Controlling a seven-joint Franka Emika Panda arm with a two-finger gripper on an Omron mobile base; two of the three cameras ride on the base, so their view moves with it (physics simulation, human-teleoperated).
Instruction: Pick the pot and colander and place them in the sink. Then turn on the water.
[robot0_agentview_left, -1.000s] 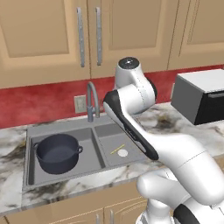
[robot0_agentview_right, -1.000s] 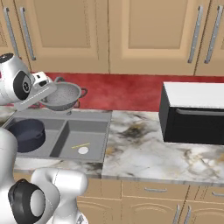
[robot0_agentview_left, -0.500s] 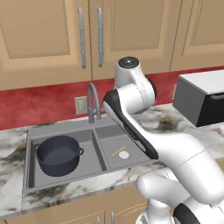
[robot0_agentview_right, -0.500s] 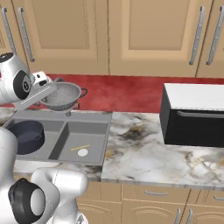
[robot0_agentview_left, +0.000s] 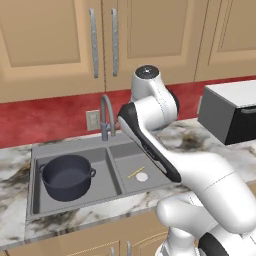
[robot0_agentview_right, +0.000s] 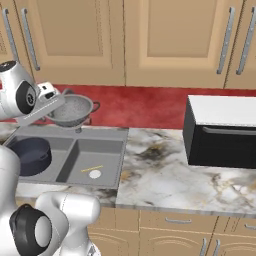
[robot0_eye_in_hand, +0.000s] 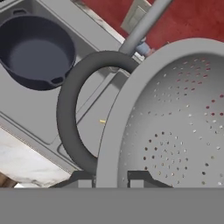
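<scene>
the left base view looks from behind the arm's left, forward and down over the counter's front edge at the sink, with the pot in its left basin. the right base view looks from behind the arm's right, taking in the same sink at its left and more counter to the right. the hand view sits very near the colander, looking past its rim down on the pot and the sink's front edge.

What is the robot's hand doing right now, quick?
Gripper: shut on the colander, pinching its rim and holding it up above the sink.
</scene>
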